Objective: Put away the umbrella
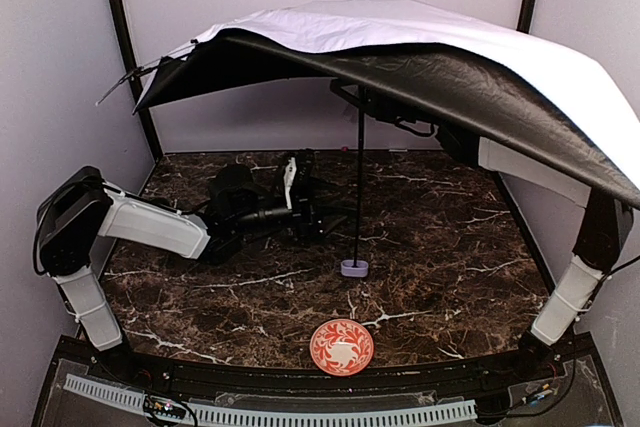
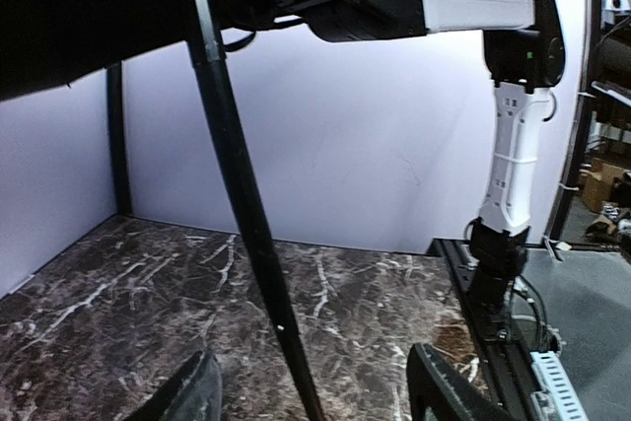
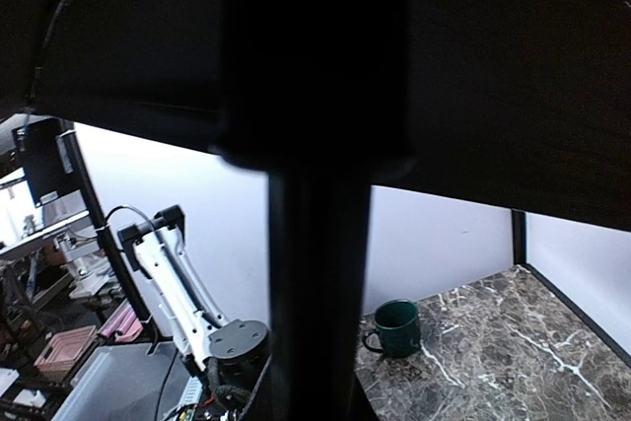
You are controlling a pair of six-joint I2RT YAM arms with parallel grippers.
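The umbrella stands open and upright. Its lavender canopy (image 1: 400,27), black underneath, spreads over the table. The thin black shaft (image 1: 359,177) drops to the small lavender knob handle (image 1: 354,268), which hangs above the table. My right gripper (image 1: 372,107) is up under the canopy, shut on the shaft near its top. The shaft (image 3: 315,244) fills the right wrist view and hides the fingers. My left gripper (image 1: 312,212) is well above the table, left of the shaft. In the left wrist view it (image 2: 315,396) is open, and the shaft (image 2: 246,214) passes between its fingers (image 2: 187,396) without touching.
A red-patterned bowl (image 1: 341,346) sits near the table's front edge. A green mug (image 3: 394,327) stands at the table's edge near the left arm's base. Walls close the back and sides. The canopy overhangs the right arm (image 1: 575,277).
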